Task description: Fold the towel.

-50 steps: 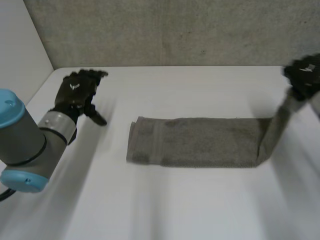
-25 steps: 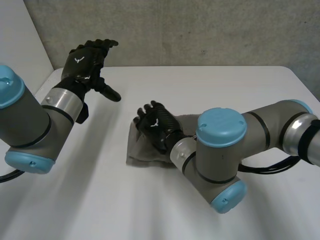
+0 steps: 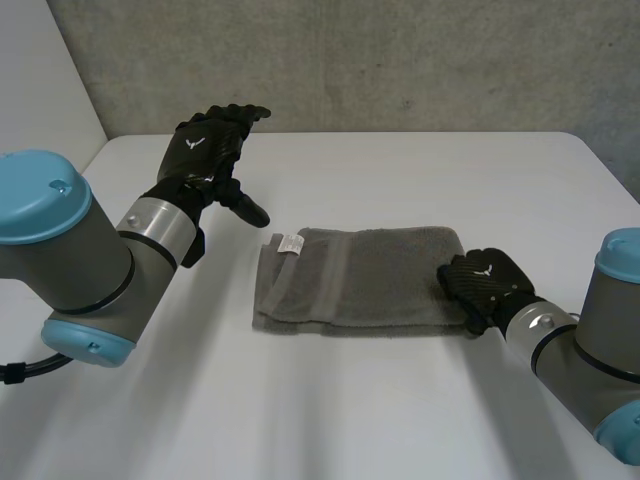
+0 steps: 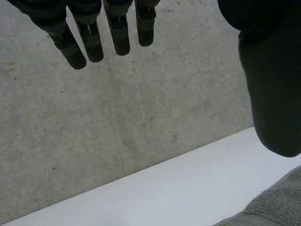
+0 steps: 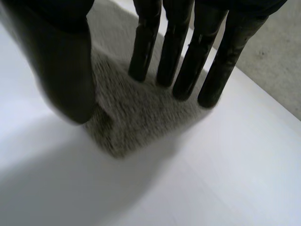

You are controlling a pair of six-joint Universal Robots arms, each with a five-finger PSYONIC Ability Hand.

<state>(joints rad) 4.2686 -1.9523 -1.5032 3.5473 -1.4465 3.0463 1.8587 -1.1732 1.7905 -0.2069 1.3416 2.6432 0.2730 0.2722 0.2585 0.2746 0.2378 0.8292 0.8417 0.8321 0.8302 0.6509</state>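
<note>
My right hand (image 3: 485, 287) has drawn back from the towel's 9 o'clock end, where it lay half a second ago, to its 3 o'clock end. Its fingers (image 5: 182, 61) are straight and spread above the corner there, with the thumb apart, gripping nothing. I cannot tell whether they touch the pile. My left hand (image 3: 208, 150) has drifted a little nearer and hangs above the table at the towel's 10 o'clock, fingers straight and loose, empty.

The towel (image 3: 360, 280) is grey terry with a nubbly pile and a flat woven band near its 9 o'clock end, beside a small white label (image 3: 291, 243). A second ago it was one long strip. Now it lies doubled, a shorter, thicker rectangle, flat on the middle of the smooth white table (image 3: 400, 170). A rough, speckled concrete wall (image 3: 350, 60) stands at 12 o'clock.
</note>
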